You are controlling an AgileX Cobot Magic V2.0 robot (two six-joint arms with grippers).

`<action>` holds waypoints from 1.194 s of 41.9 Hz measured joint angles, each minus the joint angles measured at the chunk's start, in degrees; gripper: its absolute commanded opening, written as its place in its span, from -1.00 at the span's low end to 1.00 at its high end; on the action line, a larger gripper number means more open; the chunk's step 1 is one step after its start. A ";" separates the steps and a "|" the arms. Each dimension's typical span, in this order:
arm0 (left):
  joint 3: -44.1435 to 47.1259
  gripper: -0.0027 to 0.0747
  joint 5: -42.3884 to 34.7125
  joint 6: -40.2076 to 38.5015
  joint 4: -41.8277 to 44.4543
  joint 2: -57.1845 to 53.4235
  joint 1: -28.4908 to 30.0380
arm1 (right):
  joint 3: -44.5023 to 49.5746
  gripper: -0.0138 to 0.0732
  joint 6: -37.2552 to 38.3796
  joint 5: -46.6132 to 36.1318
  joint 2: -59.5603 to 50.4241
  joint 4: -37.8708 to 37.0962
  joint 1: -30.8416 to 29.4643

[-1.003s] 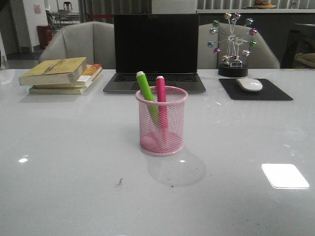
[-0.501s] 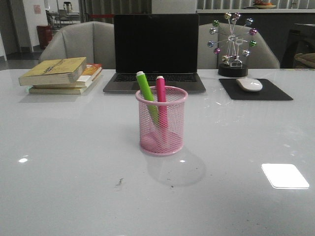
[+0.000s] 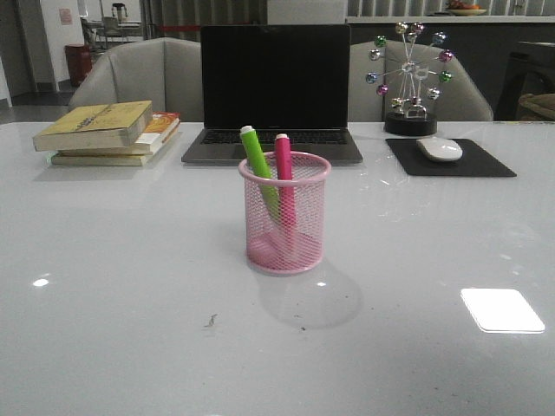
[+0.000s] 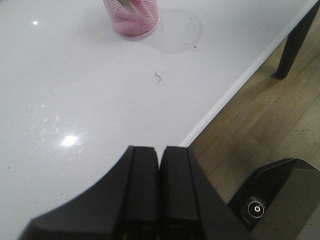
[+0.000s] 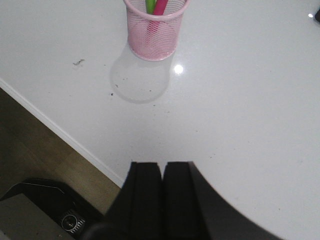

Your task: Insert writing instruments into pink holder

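Observation:
The pink holder (image 3: pixel 285 213) stands upright in the middle of the white table (image 3: pixel 113 286). Inside it lean the lime green pen (image 3: pixel 257 163) and the magenta pen (image 3: pixel 284 169), tops above the rim. The cup's lower part (image 4: pixel 132 17) shows in the left wrist view; in the right wrist view the cup (image 5: pixel 152 30) holds both pens. My left gripper (image 4: pixel 159 152) hangs shut and empty at the table's front edge, far from the cup. My right gripper (image 5: pixel 162 167) is also shut and empty at that edge. Neither gripper shows in the front view.
Behind the cup sit a laptop (image 3: pixel 274 91), a stack of books (image 3: pixel 108 132) at the back left, and a mouse (image 3: pixel 440 149) on a black pad (image 3: pixel 451 159) with a ball ornament (image 3: pixel 410 78) at the back right. Wooden floor (image 4: pixel 260 125) lies beyond the table edge.

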 measured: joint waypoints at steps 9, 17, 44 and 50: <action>1.51 -0.69 -2.79 0.00 0.29 -3.96 5.23 | 0.00 -0.58 0.00 -0.09 0.00 0.00 0.00; 10.88 -0.69 -20.86 -0.09 -0.47 -14.86 20.86 | 0.00 -0.58 0.00 -0.09 0.00 0.00 0.00; 34.90 -0.67 -39.67 -4.56 -8.07 -36.33 43.43 | 0.00 -0.58 0.00 0.13 0.00 0.00 0.00; 34.90 -0.68 -42.05 -4.90 -7.02 -36.33 43.43 | 0.00 -0.58 0.00 0.13 0.00 0.00 0.00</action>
